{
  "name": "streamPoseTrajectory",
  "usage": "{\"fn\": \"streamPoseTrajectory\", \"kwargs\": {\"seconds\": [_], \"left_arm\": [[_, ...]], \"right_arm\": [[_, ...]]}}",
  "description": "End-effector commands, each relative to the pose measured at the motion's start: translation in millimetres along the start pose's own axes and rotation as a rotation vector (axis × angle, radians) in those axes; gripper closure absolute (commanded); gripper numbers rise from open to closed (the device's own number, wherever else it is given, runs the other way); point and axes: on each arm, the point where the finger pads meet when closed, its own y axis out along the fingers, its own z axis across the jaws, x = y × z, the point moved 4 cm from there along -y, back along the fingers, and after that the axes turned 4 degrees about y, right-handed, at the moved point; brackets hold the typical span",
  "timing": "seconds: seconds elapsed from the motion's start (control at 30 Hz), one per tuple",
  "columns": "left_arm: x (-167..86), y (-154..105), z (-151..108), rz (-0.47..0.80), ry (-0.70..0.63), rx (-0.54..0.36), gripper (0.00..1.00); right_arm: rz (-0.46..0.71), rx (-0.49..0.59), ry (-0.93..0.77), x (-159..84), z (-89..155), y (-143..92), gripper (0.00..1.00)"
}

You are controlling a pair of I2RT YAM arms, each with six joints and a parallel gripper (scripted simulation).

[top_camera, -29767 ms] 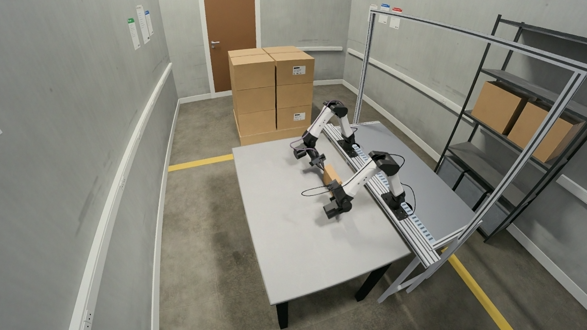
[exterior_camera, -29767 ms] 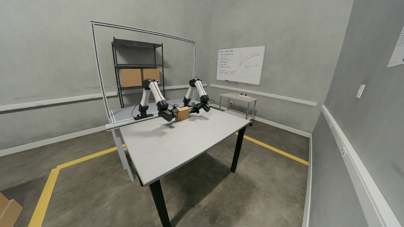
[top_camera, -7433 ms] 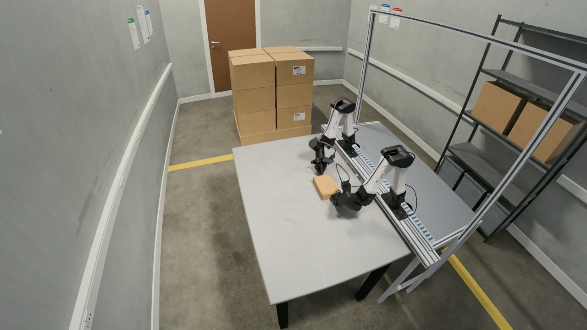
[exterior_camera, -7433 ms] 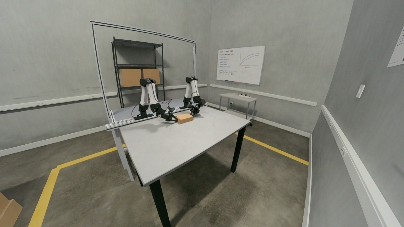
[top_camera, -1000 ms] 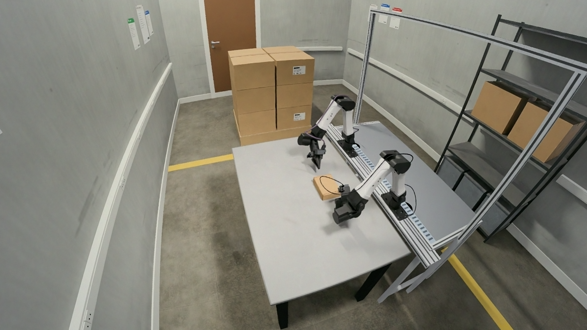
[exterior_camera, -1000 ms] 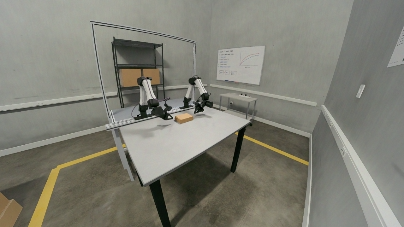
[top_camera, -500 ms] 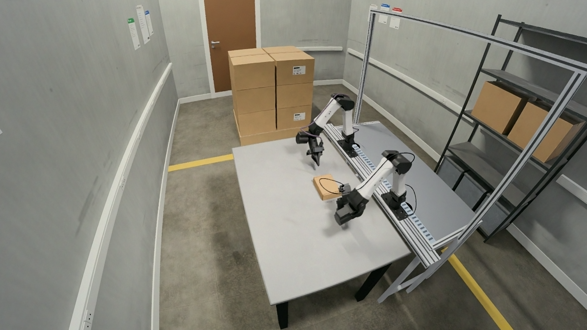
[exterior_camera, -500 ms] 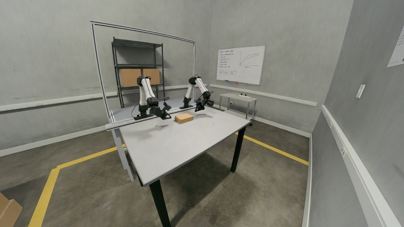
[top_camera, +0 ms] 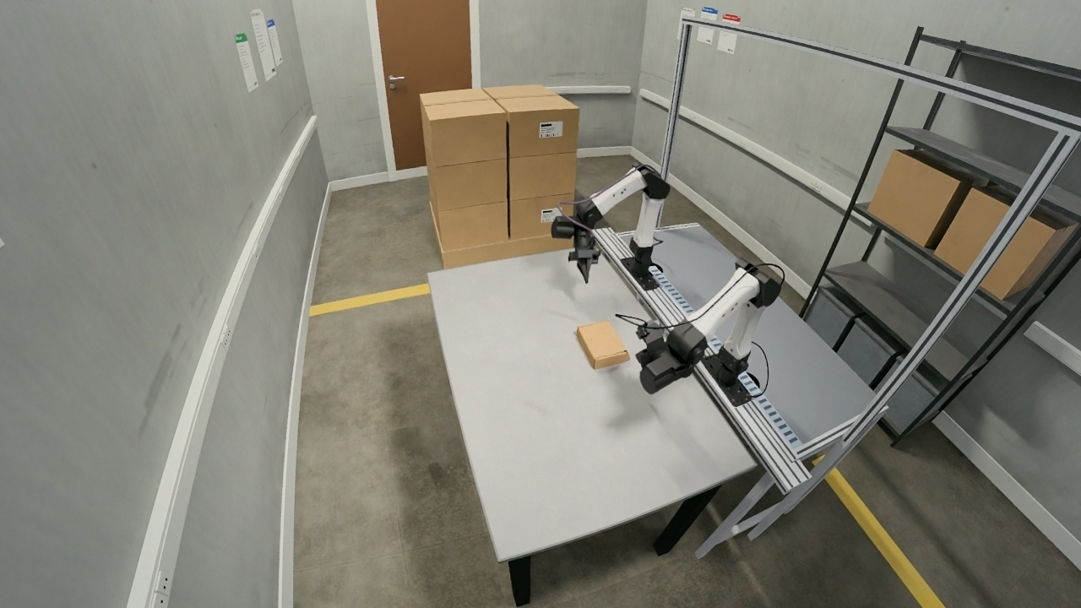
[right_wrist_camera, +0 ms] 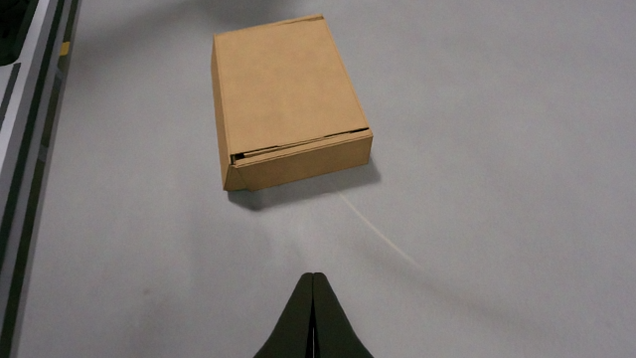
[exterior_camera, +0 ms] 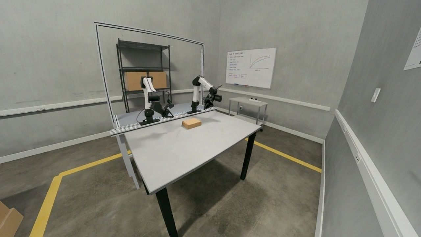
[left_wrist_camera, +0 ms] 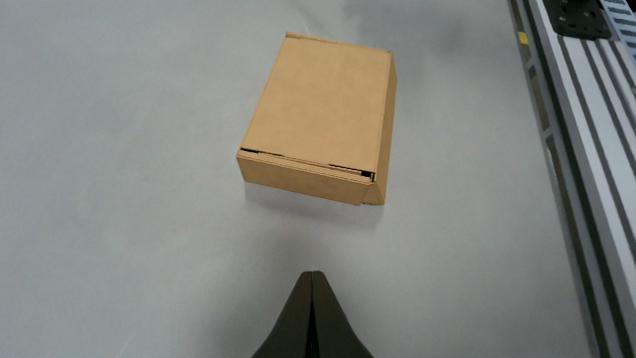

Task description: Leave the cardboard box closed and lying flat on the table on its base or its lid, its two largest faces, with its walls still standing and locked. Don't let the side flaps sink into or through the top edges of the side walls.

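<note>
On one table (top_camera: 529, 423) (exterior_camera: 188, 147) (left_wrist_camera: 124, 239) (right_wrist_camera: 472, 174), one cardboard box (top_camera: 602, 344) (exterior_camera: 191, 123) (left_wrist_camera: 323, 101) (right_wrist_camera: 293, 87) lies flat, seemingly closed.

Robotics lab or workshop: paired arms (top_camera: 649, 219) (exterior_camera: 195, 94) on rail, whiteboard (exterior_camera: 250, 67) with plotted curves, metal shelving (top_camera: 892, 136) (exterior_camera: 120, 69), yellow floor lines (top_camera: 370, 299) (exterior_camera: 282, 153).
</note>
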Motion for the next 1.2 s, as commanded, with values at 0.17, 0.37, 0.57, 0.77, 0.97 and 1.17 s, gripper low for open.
{"fn": "streamPoseTrajectory", "kwargs": {"seconds": [0.17,0.37,0.57,0.77,0.97,1.17], "left_arm": [[20.9,-36.7,-15.8,0.090,-0.150,0.051,0.99],[17.9,-27.8,-21.0,0.140,-0.231,0.077,0.99],[19.2,-27.5,-21.7,0.173,-0.285,0.107,0.99],[22.6,-27.8,-21.5,0.222,-0.363,0.155,0.99],[27.4,-28.9,-20.1,0.268,-0.436,0.206,0.99],[35.6,-32.9,-15.5,0.292,-0.471,0.254,0.99]], "right_arm": [[0.091,-0.066,0.134,15.5,10.6,-44.7,0.99],[0.139,-0.104,0.203,21.7,15.9,-48.4,0.99],[0.171,-0.136,0.263,19.1,18.1,-46.4,0.99],[0.202,-0.206,0.318,27.5,13.7,-48.3,0.99],[0.244,-0.256,0.399,30.2,14.9,-47.5,0.99],[0.275,-0.286,0.456,31.7,17.0,-47.2,0.99]]}}
